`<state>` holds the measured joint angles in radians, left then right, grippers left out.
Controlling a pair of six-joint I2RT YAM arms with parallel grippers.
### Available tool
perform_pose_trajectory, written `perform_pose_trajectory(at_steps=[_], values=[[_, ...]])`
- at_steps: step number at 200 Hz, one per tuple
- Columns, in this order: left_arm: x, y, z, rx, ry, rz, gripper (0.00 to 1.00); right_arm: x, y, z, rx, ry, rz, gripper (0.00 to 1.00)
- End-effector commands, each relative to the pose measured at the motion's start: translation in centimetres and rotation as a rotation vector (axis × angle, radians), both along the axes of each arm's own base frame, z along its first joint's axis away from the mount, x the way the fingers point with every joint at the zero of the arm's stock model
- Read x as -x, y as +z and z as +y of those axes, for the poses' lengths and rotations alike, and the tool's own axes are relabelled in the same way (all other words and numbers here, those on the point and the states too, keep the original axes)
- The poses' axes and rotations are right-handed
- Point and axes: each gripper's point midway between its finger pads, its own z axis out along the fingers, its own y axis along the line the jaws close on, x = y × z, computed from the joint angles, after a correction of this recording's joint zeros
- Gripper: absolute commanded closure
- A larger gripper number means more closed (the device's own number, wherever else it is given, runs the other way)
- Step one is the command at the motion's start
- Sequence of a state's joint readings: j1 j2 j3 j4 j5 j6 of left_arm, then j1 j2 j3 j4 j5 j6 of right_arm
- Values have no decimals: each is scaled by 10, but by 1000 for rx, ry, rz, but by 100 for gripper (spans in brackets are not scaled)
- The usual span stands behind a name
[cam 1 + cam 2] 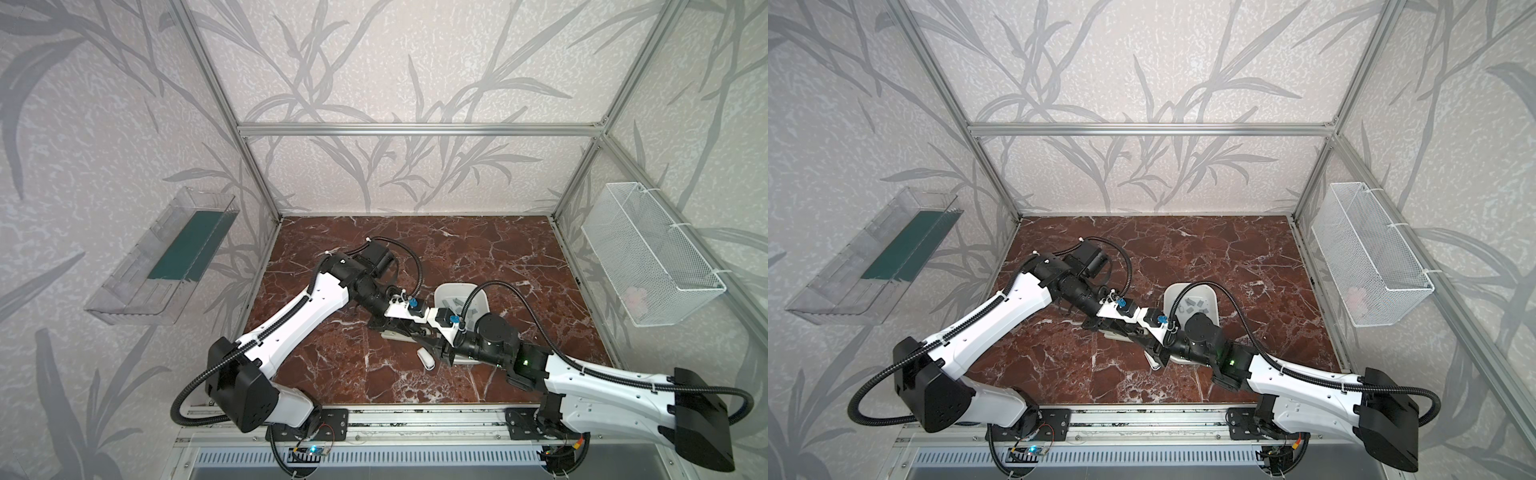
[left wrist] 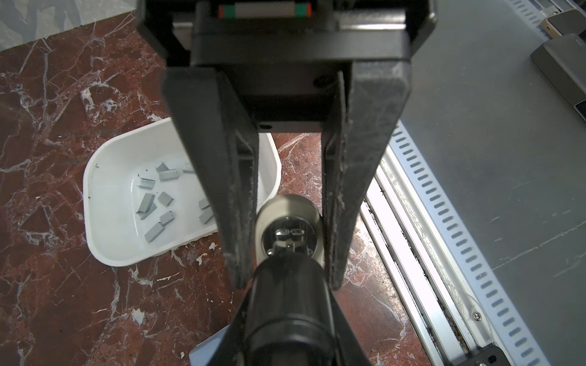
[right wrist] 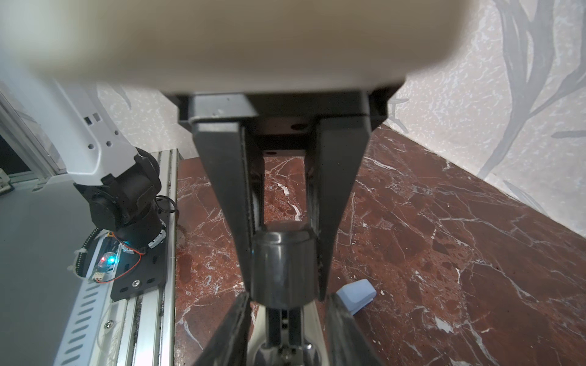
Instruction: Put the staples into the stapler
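**Two grippers, one stapler (image 2: pixel 287 215)**

Your left gripper (image 2: pixel 288 279) is clamped across the stapler. Your right gripper (image 3: pixel 285 285) is closing on its black barrel. The staples (image 2: pixel 152 202) lie loose in the white tray (image 2: pixel 95 164) just beside. A pale piece (image 3: pixel 355 296) lies nearby.

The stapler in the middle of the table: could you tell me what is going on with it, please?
Both arms are on the stapler. The left claw grips its cream body, the right claw is closing on the black top part. The staples lie in the white tray beside it, none in a claw.
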<state>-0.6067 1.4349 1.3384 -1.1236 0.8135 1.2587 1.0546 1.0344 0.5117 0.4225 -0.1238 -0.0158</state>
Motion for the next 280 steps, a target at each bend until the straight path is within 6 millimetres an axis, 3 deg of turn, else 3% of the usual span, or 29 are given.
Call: perform_pose_trajectory(at_steps=[1, 32, 128, 183, 246, 280], values=[[8, 26, -7, 101, -45, -1, 100, -1, 16, 3, -44, 0, -18, 67], [8, 30, -7, 123, -45, -2, 100, -1, 12, 2, -38, -7, -9, 77], [8, 47, -7, 215, -38, -28, 100, 3, -6, 1, -1, 7, 36, 90], [1, 67, -1, 333, -4, -48, 100, 4, -51, -15, 72, -36, 77, 94], [3, 73, 4, 362, -11, -39, 100, 16, -69, -23, 74, -5, 118, 96], [-2, 64, 4, 331, 1, -25, 100, 16, -69, -24, 71, -14, 125, 96]])
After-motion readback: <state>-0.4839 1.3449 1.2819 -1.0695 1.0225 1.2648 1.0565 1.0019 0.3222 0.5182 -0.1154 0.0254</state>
